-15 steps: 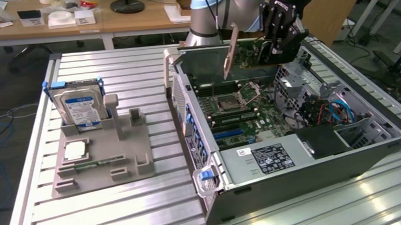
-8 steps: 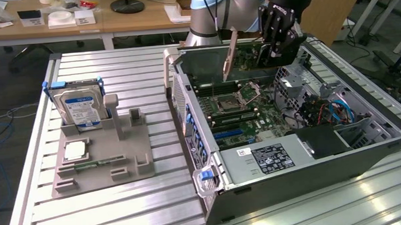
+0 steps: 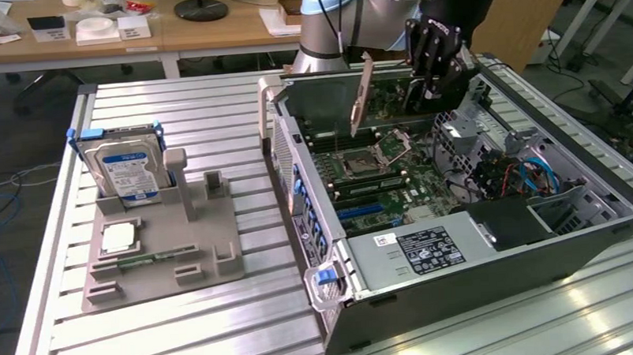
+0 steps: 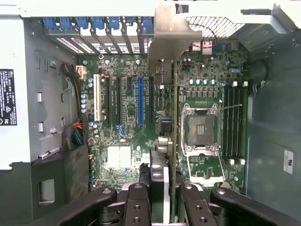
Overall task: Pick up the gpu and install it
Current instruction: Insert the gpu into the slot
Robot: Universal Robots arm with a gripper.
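Note:
My gripper [image 3: 432, 83] hangs over the open computer case [image 3: 571, 240], shut on the gpu [image 3: 362, 93]. The card stands on edge above the motherboard [image 3: 380, 187], its grey metal end pointing toward the case's rear wall. In the wrist view the gpu [image 4: 175, 117] appears edge-on between my two black fingers [image 4: 140, 202], and its metal end [image 4: 171, 37] reaches near the row of rear slot openings. It hovers between the blue expansion slot [image 4: 140, 101] and the CPU socket [image 4: 200, 129], and I cannot tell whether it touches the board.
A grey holder [image 3: 198, 237] on the slatted table, at the exterior view's left, carries a silver hard drive [image 3: 127, 172], a square chip [image 3: 119, 238] and a green memory stick [image 3: 140, 262]. Inside the case are a power supply [image 3: 429, 248], cables [image 3: 527, 174] and memory slots [image 4: 233, 120].

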